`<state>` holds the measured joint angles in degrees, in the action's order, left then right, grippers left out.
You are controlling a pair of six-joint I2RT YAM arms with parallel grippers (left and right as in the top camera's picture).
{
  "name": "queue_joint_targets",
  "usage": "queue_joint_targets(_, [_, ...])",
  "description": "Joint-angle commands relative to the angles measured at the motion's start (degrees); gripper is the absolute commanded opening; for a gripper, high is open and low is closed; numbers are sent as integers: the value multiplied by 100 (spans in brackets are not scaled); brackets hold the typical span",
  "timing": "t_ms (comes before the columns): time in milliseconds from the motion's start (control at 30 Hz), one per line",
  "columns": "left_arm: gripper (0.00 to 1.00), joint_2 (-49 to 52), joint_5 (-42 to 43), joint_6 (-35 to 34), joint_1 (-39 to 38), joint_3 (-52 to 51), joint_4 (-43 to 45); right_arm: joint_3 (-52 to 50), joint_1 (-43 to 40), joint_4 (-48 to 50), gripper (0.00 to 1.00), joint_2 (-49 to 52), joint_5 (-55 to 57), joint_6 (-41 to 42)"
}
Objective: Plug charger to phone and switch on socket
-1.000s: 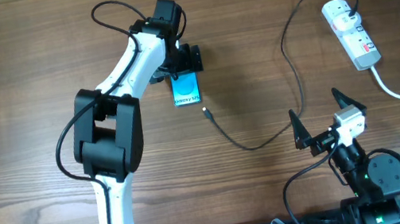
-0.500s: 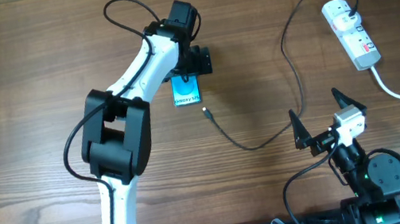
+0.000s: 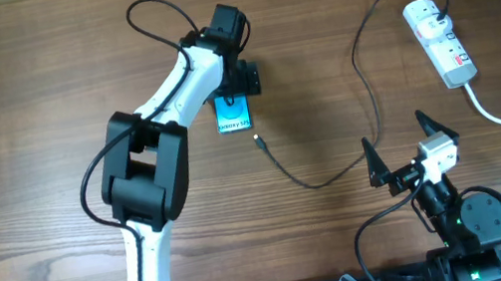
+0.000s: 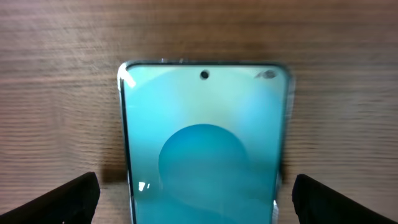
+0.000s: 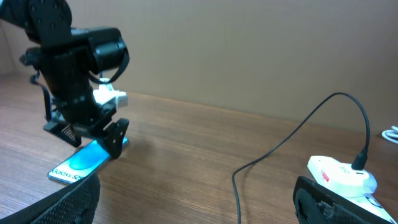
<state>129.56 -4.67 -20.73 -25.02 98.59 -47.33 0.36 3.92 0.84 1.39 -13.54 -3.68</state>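
Left end effector unclenched and wide astride the teal phone, "Galaxy S25" along its bottom edge.

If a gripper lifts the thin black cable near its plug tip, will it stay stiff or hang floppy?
Probably floppy: the cable lies in loose curves across the table, so it should sag and trail. It looks thin, so likely light. The small plug tip lies free and may swing when lifted.

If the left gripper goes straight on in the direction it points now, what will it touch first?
Probably the phone, lying directly ahead of the left gripper; its open fingers stand wider than the phone and might reach the table instead.
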Motion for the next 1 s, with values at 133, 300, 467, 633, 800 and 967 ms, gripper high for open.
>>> queue_joint_targets(133, [80,70,-76,-76,4,-238,2,-7,-13,17,100,-4,-68,83])
queue_joint_targets(300, [72,70,44,-76,2,-238,-192,-7,-13,20,100,-4,-68,81])
queue_joint_targets(467, [68,70,76,-76,4,-238,-793,-7,-13,20,100,-4,-68,83])
queue_joint_targets(633, [68,70,79,-116,4,-238,-1484,-7,-13,20,100,-4,-68,83])
queue_joint_targets(800, [95,70,229,-245,4,-238,-1558,-7,-13,17,100,-4,-70,81])
queue_joint_targets(967, [100,70,227,-245,4,-238,-1729,-7,-13,20,100,-4,-70,81])
